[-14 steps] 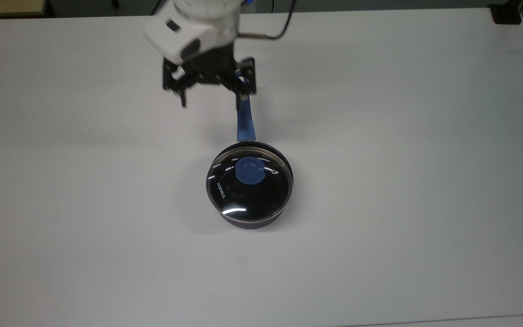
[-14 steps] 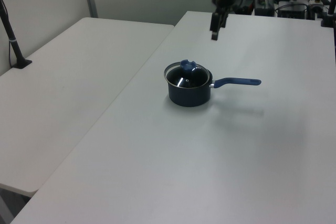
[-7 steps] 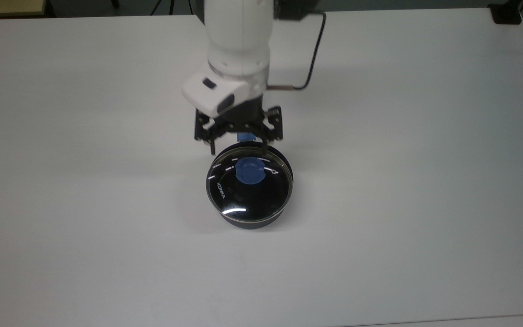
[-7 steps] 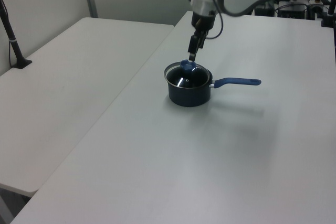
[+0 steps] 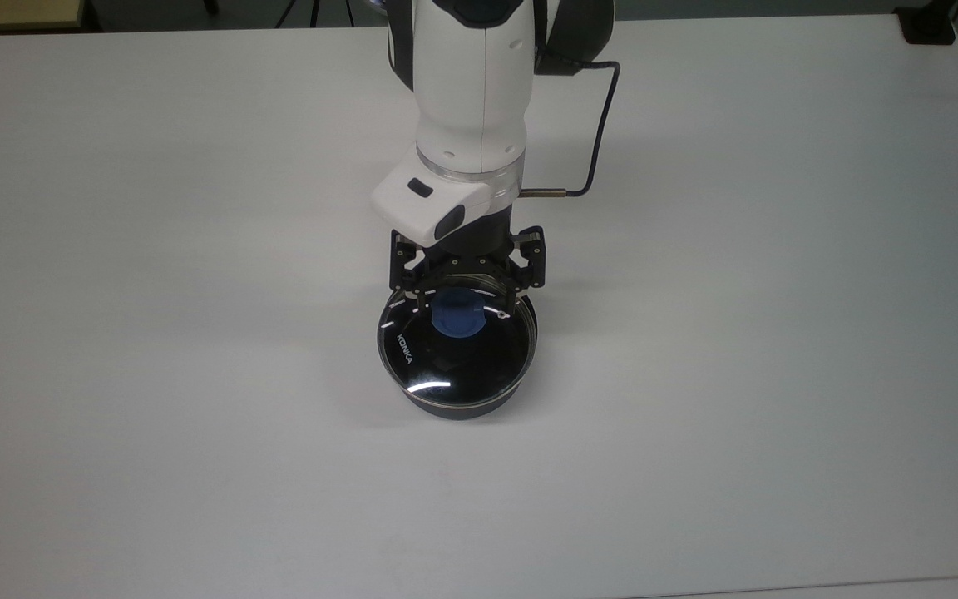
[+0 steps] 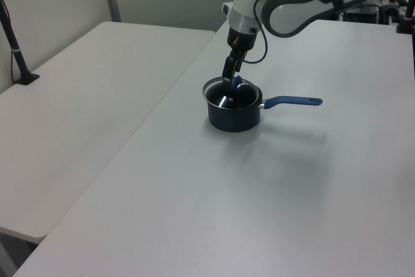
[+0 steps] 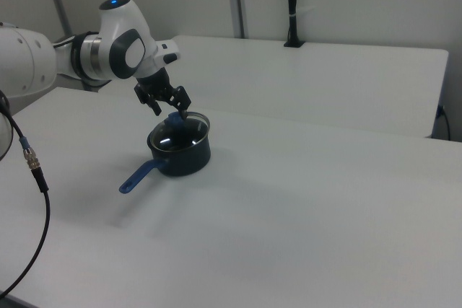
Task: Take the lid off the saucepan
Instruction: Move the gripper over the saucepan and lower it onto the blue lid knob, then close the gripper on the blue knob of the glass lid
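On a plain white table (image 5: 155, 374): black two-finger gripper (image 5: 464, 309) of a white robot arm, fingers spread either side of the blue knob, not yet pinching; round clear glass lid (image 5: 456, 353) seated on the small dark navy saucepan (image 6: 233, 116), centre of the top view.

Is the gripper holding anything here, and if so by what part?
Nothing is held. The gripper is open, fingers astride the lid's blue knob.
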`<action>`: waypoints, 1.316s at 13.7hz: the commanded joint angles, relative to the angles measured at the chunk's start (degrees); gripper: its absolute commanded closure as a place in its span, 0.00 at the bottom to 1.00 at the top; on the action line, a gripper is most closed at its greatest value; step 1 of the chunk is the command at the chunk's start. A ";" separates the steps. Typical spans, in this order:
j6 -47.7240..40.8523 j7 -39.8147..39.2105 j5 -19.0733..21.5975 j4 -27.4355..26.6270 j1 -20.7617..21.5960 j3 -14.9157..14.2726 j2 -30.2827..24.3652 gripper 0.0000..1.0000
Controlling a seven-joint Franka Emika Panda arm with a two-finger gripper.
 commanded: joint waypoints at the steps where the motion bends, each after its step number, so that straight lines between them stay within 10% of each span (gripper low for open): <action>1: 1.04 0.30 0.24 0.55 0.64 -0.61 0.55 0.10; 18: 0.87 -1.64 -1.34 -0.68 0.55 -1.14 0.56 0.12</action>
